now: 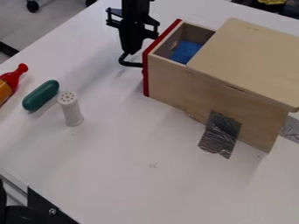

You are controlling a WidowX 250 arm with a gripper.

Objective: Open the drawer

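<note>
Red-fronted wooden drawer point(167, 75), protruding from its box point(248, 54) toward the picture's left, presumably stiff, light, best pulled by the black handle point(130, 64), where the claw point(132, 50) hangs, opening indeterminable.

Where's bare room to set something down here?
Table between the white shaker and wooden box, down to the picture's bottom; a smaller strip between green cylinder and gripper. Crowded: around the shaker, cylinder and red bottle, and at the drawer's front, by the gripper.

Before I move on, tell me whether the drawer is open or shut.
Open: the drawer stands out from the box, its red front clear of it, and something blue shows inside.
</note>
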